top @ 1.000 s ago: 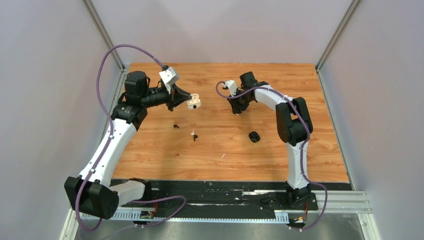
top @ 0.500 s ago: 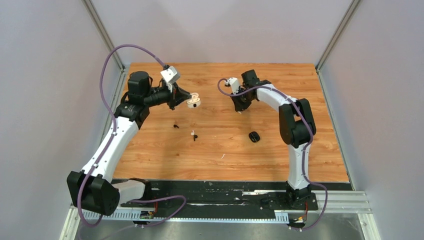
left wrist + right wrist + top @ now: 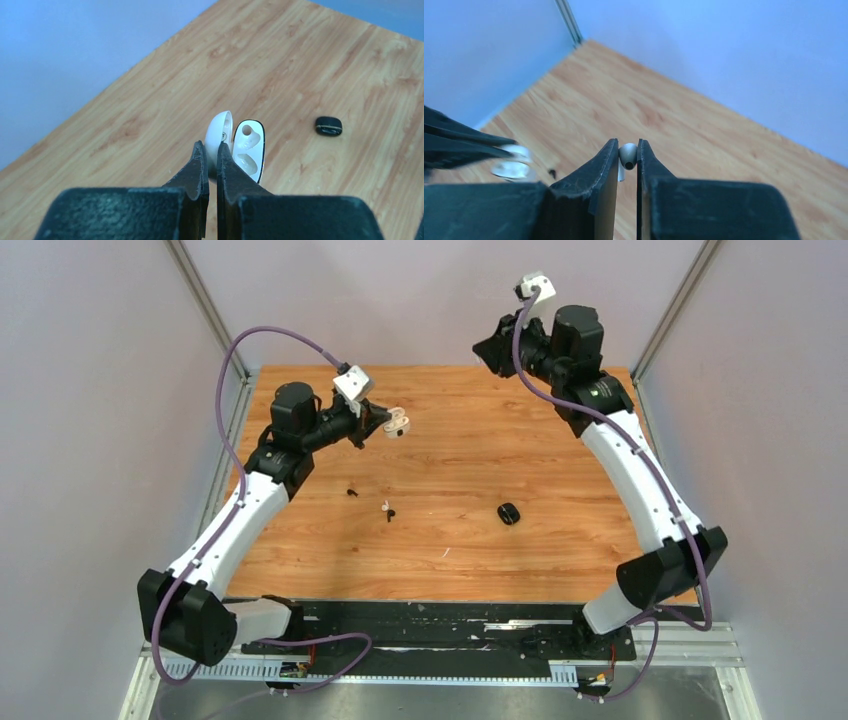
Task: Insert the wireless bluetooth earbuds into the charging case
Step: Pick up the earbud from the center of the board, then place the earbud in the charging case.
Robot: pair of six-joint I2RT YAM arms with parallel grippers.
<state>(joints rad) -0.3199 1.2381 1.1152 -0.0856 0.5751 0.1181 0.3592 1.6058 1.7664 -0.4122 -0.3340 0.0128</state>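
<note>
My left gripper [image 3: 385, 424] is shut on the lid of an open white charging case [image 3: 399, 422] and holds it in the air above the back left of the table. In the left wrist view [image 3: 210, 150] the case [image 3: 249, 149] shows two empty sockets. My right gripper [image 3: 484, 348] is raised high at the back and is shut on a white earbud [image 3: 627, 154], stem down. A white earbud [image 3: 384, 505] and two black earbuds [image 3: 352, 491] [image 3: 391, 514] lie on the table.
A closed black case [image 3: 509, 513] lies right of the middle of the wooden table [image 3: 560, 440] and shows in the left wrist view [image 3: 328, 125]. A small white speck [image 3: 446, 552] lies near the front. Grey walls stand on three sides.
My right arm has lifted off the table and risen almost straight up with the white earbud. My left arm has carried the white case a little right and back.
</note>
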